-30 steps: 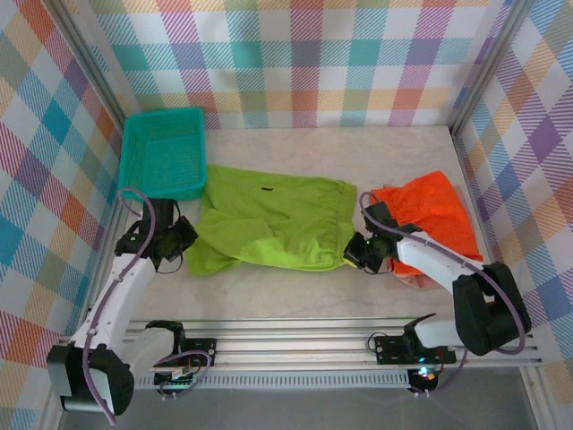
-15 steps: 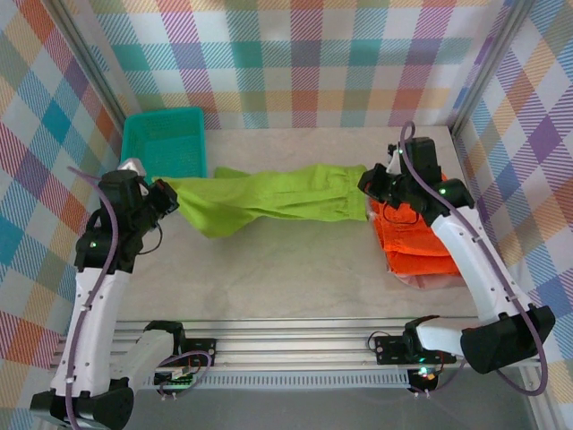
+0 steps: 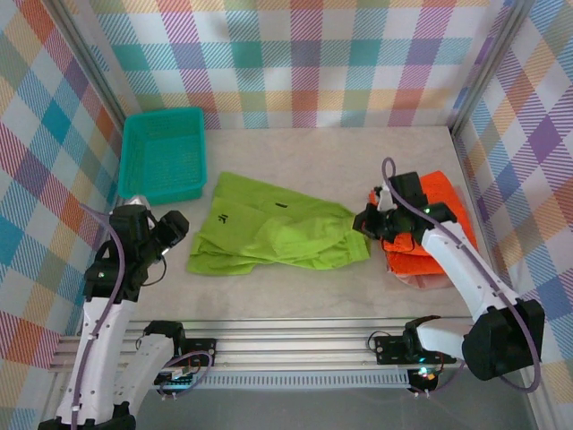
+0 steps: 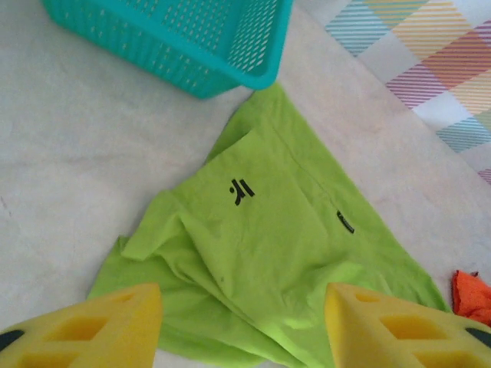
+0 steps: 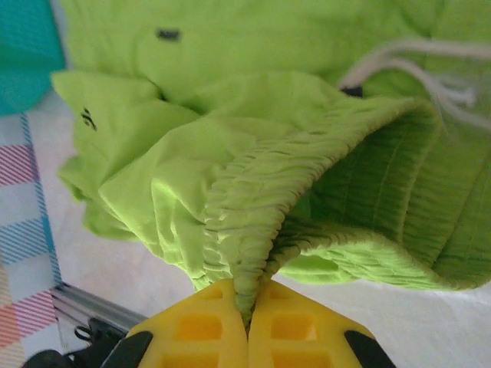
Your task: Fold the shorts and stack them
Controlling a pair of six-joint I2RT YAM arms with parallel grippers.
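Observation:
The lime green shorts [image 3: 269, 235] lie rumpled on the middle of the table, logo side up. My right gripper [image 3: 363, 220] is shut on their elastic waistband [image 5: 247, 253] at the right end, and the cloth bunches between the pads. My left gripper [image 3: 170, 227] hovers open just left of the shorts, its yellow fingers [image 4: 92, 326] spread wide over the near hem [image 4: 230, 307], holding nothing. The bright orange shorts [image 3: 440, 204] sit at the right, partly under my right arm. A dusty pink edge [image 3: 417, 279] peeks from beneath them.
The teal mesh basket [image 3: 164, 152] stands at the back left, close to the green shorts' far corner [image 4: 268, 96]. A white drawstring [image 5: 430, 65] trails from the waistband. Plaid walls close in both sides, and a metal rail [image 3: 295, 336] runs along the near edge.
The green shorts were stretched in the air between both grippers. The left gripper has let go and drawn back, and the shorts have dropped onto the table. The right gripper came down, still holding.

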